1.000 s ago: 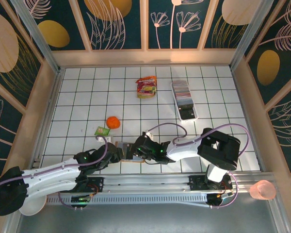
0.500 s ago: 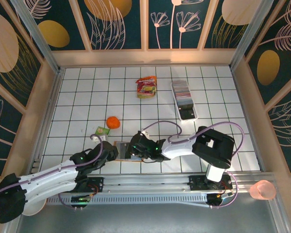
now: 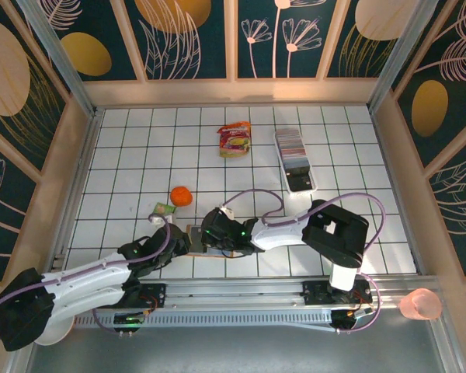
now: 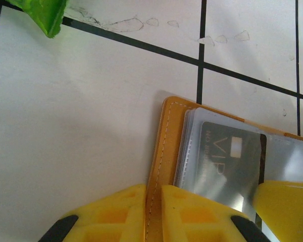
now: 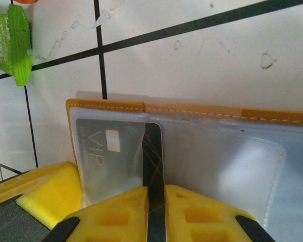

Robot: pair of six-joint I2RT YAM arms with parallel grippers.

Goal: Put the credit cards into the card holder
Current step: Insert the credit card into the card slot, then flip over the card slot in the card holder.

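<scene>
Part open at card holder (image 4: 163,132), left tool (image 4: 152,202); right tool (image 5: 155,202) part open at dark card (image 5: 153,148); white tiled table (image 3: 124,155), floral walls (image 3: 188,31)

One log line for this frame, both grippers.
left gripper: part open at card holder edge | right gripper: part open at dark card | dark card: partly inside clear sleeve

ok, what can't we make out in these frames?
- Right wrist: lower end of the card is hidden between the right gripper fingers and cut by the bottom edge. How far in it is can't be told.
- Left wrist: near edge of the holder is hidden by the left gripper. Its right part is cut off by the frame.
- Top view: holder mostly covered by both grippers.
- Top view: cards in the tray are too small to count.
</scene>
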